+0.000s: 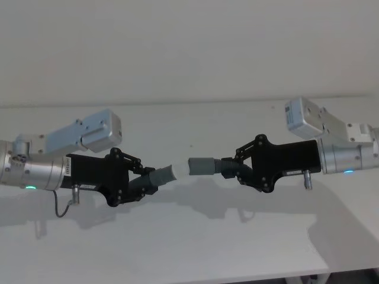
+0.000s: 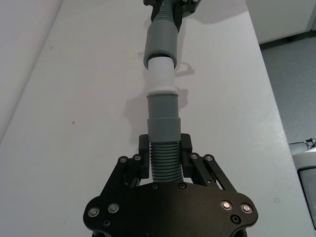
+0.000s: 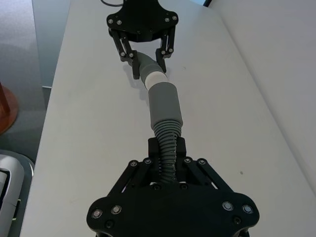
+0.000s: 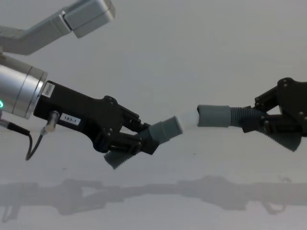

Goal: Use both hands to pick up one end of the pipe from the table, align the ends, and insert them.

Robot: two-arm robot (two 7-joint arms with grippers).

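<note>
White table (image 1: pixel 189 248) is lying beneath both pieces, held over its middle. Head view: left gripper (image 1: pixel 148 182) is clenching the white-tipped piece (image 1: pixel 164 175), right gripper (image 1: pixel 232 168) the hollow-cuffed piece (image 1: pixel 204 166), ends meeting. Chest view is revealing the tip (image 4: pixel 188 118) tilting upward: aligning looks unfinished, so levelling likely comes before pushing. Wrist views are showing sideways alignment.

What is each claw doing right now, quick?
The left gripper is shut on the white-tipped pipe piece.
The right gripper is shut on the wide-cuffed pipe piece.
</note>
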